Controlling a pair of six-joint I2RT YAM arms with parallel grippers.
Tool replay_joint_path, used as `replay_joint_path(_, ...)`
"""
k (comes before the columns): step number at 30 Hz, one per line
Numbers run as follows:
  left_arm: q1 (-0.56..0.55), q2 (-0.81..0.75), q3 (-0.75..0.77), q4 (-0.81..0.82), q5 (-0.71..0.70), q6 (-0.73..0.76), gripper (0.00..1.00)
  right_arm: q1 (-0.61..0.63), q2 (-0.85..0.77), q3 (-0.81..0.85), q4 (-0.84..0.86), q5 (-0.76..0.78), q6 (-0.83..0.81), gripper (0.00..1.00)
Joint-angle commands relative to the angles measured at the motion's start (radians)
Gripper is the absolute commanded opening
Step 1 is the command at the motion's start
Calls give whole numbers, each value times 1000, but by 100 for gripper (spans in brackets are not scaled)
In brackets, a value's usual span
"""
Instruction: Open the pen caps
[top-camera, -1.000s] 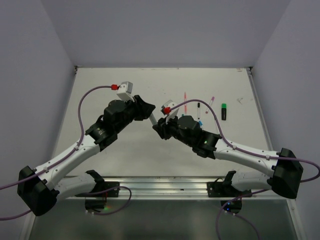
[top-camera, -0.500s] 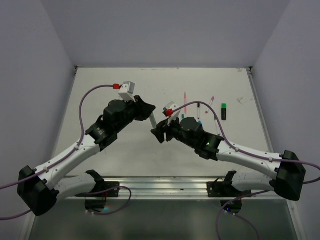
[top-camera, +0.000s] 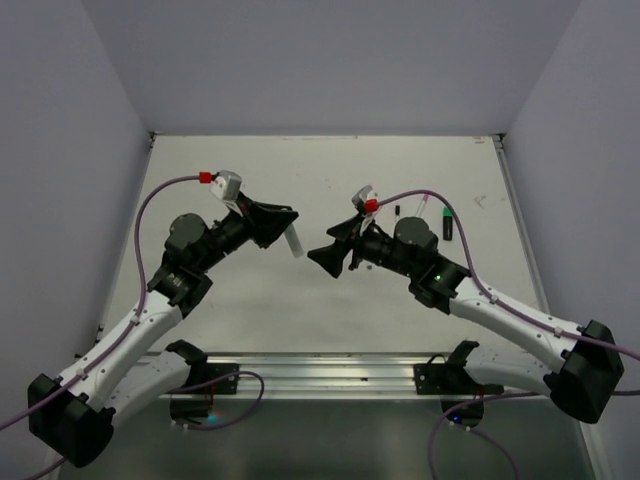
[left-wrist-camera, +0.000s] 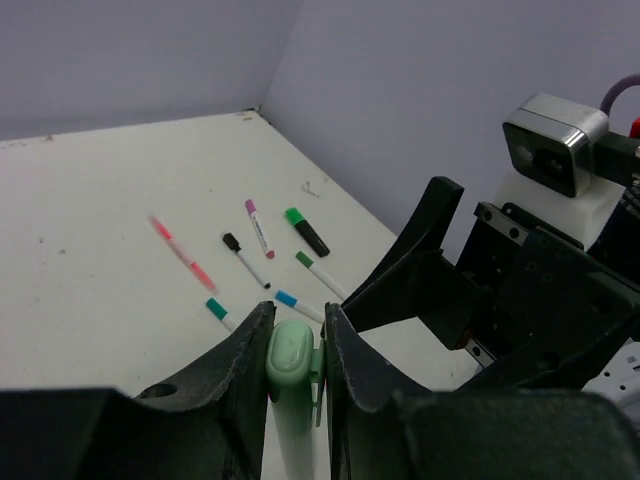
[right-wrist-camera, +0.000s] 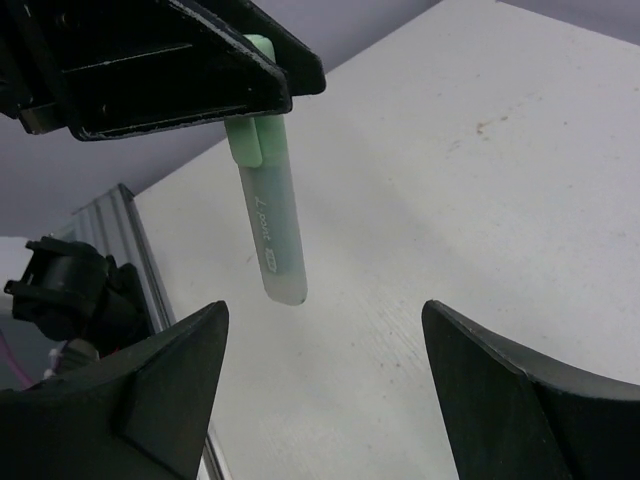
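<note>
Clamping tightly on a stubby pale green plastic pen cap (left-wrist-camera: 292, 355), the left jaws hold it in the air above the white surface (top-camera: 250, 290), a little left of the middle. The left wrist view looks down on the cap's rounded top, squeezed between the two black jaws, and hides nearly everything beneath it. The right wrist view shows what hangs there. The cap, with its clip, sits on a frosted pale green barrel (right-wrist-camera: 274, 240) that points downward at a slight tilt, its blunt end free.

The right jaws stand wide apart with nothing between them. In the top view they sit just right of the barrel without touching it.

Only the left wrist view shows the rest clearly, lying at the far right of the surface:
- a pink pen (left-wrist-camera: 182, 252)
- a black highlighter with a green cap (left-wrist-camera: 307, 231)
- thin white pens with black (left-wrist-camera: 245, 258), magenta (left-wrist-camera: 259, 228), dark green (left-wrist-camera: 322, 275), blue (left-wrist-camera: 297, 304) and teal (left-wrist-camera: 220, 312) ends

From above, the right arm (top-camera: 500, 310) covers most of these, leaving the highlighter in sight at the far right.
</note>
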Motion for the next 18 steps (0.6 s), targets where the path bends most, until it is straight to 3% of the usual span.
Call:
replay_joint_path(1,55,-6,-49,218,183,-71,0,-38,19,-15,131,-204,72,82)
replay_joint_path(10,55,34,-95,412,264,-186,0,-38,162,70,171,-351,74,81)
replay_joint_path(18,55,35,-105,435,284,-192,0,-59,221,100,248,-440,110,64)
